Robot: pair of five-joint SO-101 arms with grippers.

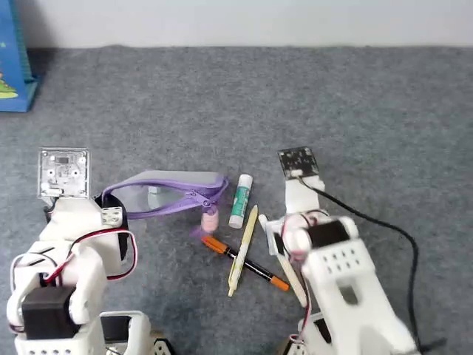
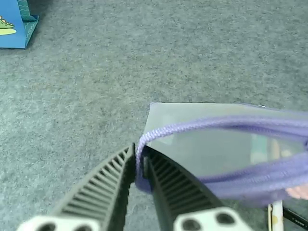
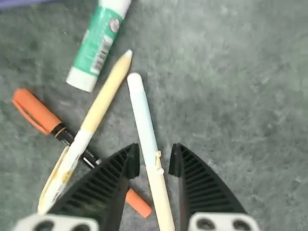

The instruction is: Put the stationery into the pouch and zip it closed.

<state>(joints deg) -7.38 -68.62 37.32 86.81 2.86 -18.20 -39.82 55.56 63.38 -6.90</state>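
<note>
A translucent purple pouch (image 1: 166, 194) (image 2: 207, 144) lies open on the grey carpet, its zipper mouth toward the pens. My left gripper (image 1: 111, 214) (image 2: 140, 168) is shut on the pouch's purple zipper edge at its left end. To the right lie a green-and-white glue stick (image 1: 241, 201) (image 3: 98, 45), a yellow pen (image 1: 242, 251) (image 3: 98, 113) and an orange-capped marker (image 1: 244, 262) (image 3: 36, 111). A pale blue pen (image 3: 144, 125) lies between the open fingers of my right gripper (image 1: 275, 235) (image 3: 154, 161), which straddles it low over the carpet. A small pink item (image 1: 210, 220) sits at the pouch's mouth.
A blue box (image 1: 15, 66) (image 2: 14, 24) stands at the far left by the wall. A black cable (image 1: 377, 222) trails off the right arm. Bare carpet stretches behind the pouch and to the right.
</note>
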